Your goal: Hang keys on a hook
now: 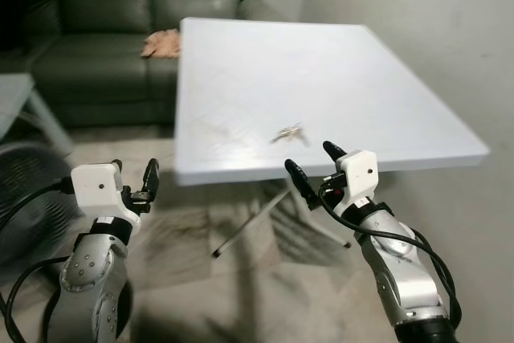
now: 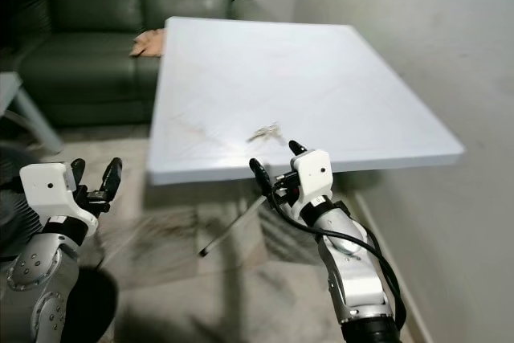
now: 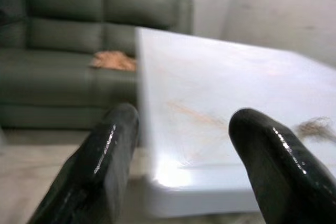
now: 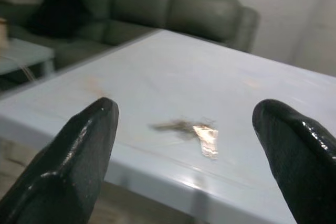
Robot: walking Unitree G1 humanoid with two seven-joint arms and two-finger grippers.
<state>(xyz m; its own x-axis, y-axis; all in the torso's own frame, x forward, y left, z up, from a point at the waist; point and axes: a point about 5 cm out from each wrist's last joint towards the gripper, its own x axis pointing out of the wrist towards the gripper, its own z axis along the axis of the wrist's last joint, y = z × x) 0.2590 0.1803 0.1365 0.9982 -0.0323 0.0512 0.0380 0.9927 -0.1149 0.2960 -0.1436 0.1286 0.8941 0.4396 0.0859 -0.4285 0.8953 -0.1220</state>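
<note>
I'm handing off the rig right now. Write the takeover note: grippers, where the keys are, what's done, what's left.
Right gripper: open, empty, raised just short of the white table's near edge, aimed at the keys.
Left gripper: open, empty, held up off the table's near left corner.
Keys: lying flat on the table near its front edge, straight ahead of the right gripper, untouched.
Also there: a green sofa behind the table with an orange cloth on its seat. I can't make out a hook.
Done: approach to the table.
Left: reach in, grasp the keys, find the hook, hang them.
</note>
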